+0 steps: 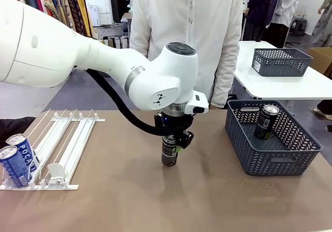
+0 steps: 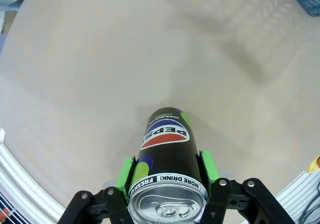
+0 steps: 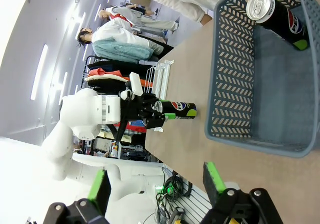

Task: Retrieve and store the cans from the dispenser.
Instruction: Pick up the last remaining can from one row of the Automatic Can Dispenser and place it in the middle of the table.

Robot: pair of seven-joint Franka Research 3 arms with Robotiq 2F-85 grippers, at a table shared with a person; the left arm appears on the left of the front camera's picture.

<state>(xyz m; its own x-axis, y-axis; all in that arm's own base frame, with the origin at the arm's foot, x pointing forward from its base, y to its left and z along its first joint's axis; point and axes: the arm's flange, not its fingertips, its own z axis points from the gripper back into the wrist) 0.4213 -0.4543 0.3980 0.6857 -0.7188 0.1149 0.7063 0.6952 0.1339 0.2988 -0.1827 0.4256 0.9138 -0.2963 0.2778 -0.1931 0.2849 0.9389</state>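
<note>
My left gripper is shut on the upper part of a black Pepsi can, upright at the middle of the brown table; whether its base touches the table I cannot tell. The green pads press its sides. The white wire dispenser lies at the left, with two blue cans at its near end. Another black can stands in the grey basket on the right. My right gripper is open off to the side of that basket, holding nothing.
A person in a white jacket stands at the far edge of the table. A second grey basket sits on a white side table at the back right. Bare tabletop lies between the held can and the basket.
</note>
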